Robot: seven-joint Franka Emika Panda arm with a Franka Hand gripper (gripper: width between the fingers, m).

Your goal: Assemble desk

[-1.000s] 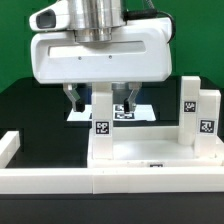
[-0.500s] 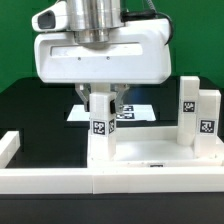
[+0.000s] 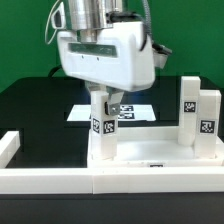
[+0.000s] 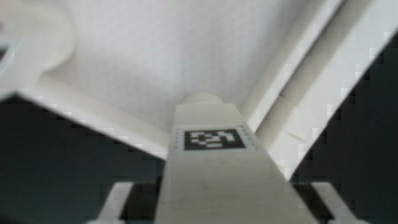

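Note:
The desk panel (image 3: 160,150), a white rimmed tray, lies near the front of the black table. One white tagged leg (image 3: 103,127) stands upright on its corner at the exterior view's left. My gripper (image 3: 106,99) is straight above that leg, turned at an angle, and shut on the leg's top. In the wrist view the leg (image 4: 217,150) runs between the fingers (image 4: 121,200) of my gripper (image 4: 217,208) down to the panel (image 4: 160,50). Two more tagged legs (image 3: 189,108) (image 3: 207,122) stand upright at the panel's end on the exterior view's right.
The marker board (image 3: 132,112) lies flat on the table behind the panel. A white border wall (image 3: 40,180) runs along the front, with a side wall running back at the exterior view's left.
My fingers closed from spread on either side of the leg to gripping it. The hand then twisted about its vertical axis, with the leg still in place on the panel.

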